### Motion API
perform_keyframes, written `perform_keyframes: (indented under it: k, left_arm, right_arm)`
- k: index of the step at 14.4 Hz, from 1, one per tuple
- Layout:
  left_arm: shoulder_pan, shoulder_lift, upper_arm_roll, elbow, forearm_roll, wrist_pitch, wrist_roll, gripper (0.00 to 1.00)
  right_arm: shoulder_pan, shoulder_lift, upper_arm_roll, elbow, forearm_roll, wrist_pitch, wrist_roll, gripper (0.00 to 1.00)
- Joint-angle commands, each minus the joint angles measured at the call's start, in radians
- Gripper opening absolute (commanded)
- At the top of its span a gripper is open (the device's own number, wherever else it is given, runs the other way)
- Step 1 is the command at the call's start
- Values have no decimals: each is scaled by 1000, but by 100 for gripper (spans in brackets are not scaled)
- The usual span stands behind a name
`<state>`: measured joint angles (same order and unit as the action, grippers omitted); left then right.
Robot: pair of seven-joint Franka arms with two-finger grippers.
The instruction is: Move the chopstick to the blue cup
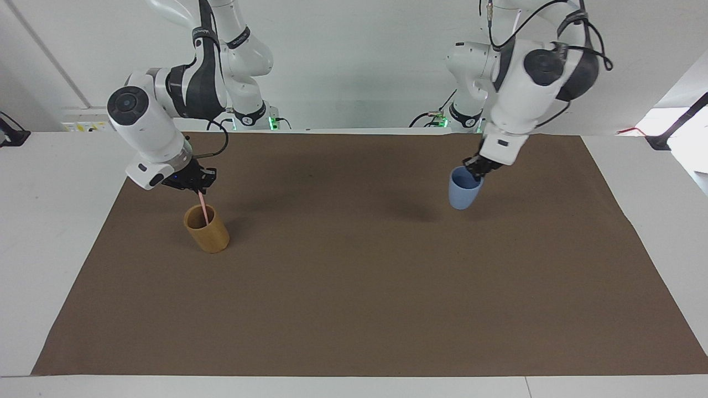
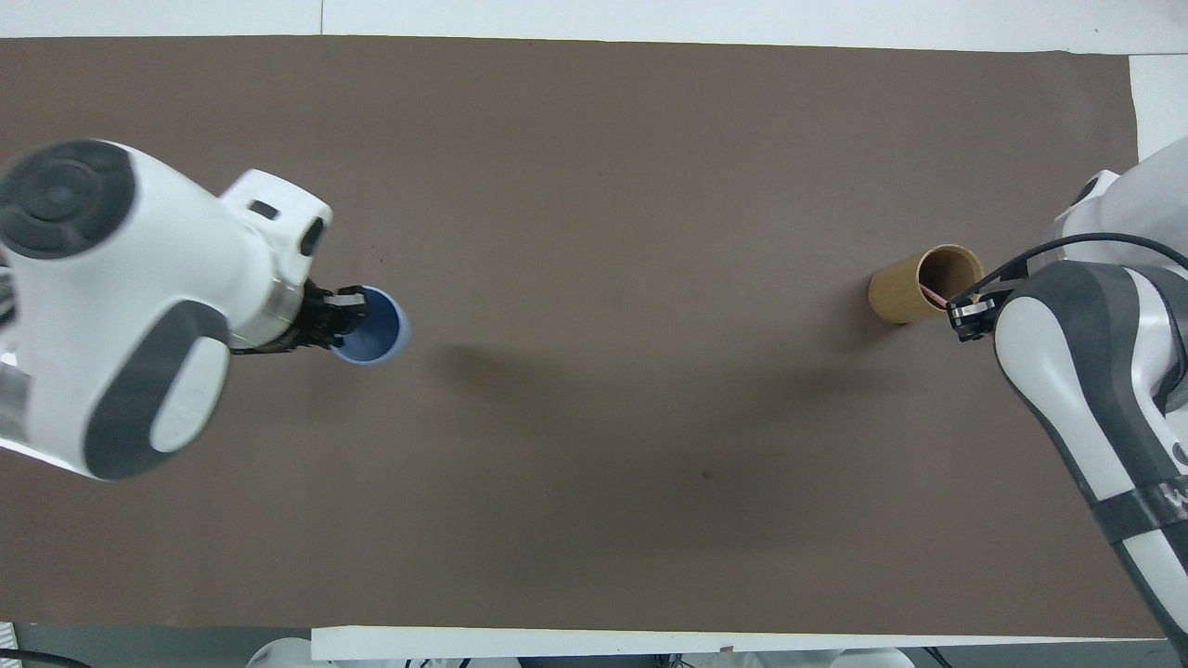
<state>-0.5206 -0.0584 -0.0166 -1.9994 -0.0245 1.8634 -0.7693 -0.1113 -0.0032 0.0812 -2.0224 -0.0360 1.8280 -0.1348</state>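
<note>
So colour-wise: the chopstick (image 1: 203,207) is pale pink, sticking out of a tan-brown cup (image 1: 207,229) with a darker brown inside. The other cup (image 1: 463,188) is light blue, plain matte. Table cover (image 1: 354,287) is flat dull brown, no pattern, on a white table (image 1: 50,182). Arms are white with dark grey caps and black bands, grippers black
</note>
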Motion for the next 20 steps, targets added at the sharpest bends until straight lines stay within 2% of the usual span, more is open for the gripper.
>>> perform_keyframes:
  k: [1,4,5,9,10,11,12,13,16,18,20]
  left_arm:
    - [-79,66,21,-68,-84,187,-132,0]
    - [-153,193,20,-59,-165,343,-205,0]
    - [-180,215,21,-53,-204,368,-214,0]
    - [-220,268,21,-6,-245,402,-269,0]
    - [-231,270,23,-5,-245,408,-271,3]
    - [-231,272,23,-7,-245,411,-269,36]
    - [-231,275,23,-6,-242,407,-269,91]
    - [-233,273,24,1,-235,395,-269,100]
    - [-216,273,27,48,-238,320,-269,100]
    - [-161,266,32,128,-244,184,-269,100]
    - [-144,234,37,166,-236,81,-268,100]
  right_arm:
    - [-10,0,3,2,-13,8,-29,5]
    - [-11,12,2,54,-13,-39,-28,5]
    - [-11,14,2,82,-13,-68,-28,5]
    - [2,12,3,302,-13,-316,-28,4]
    - [8,12,6,364,-8,-385,-25,4]
    - [24,12,8,422,-1,-450,-20,4]
    - [33,12,9,471,5,-498,-19,4]
    - [47,12,9,523,14,-547,-16,4]
    - [70,11,11,637,120,-668,53,2]
    - [70,8,15,640,250,-713,209,1]
    - [71,-1,38,616,376,-691,450,0]
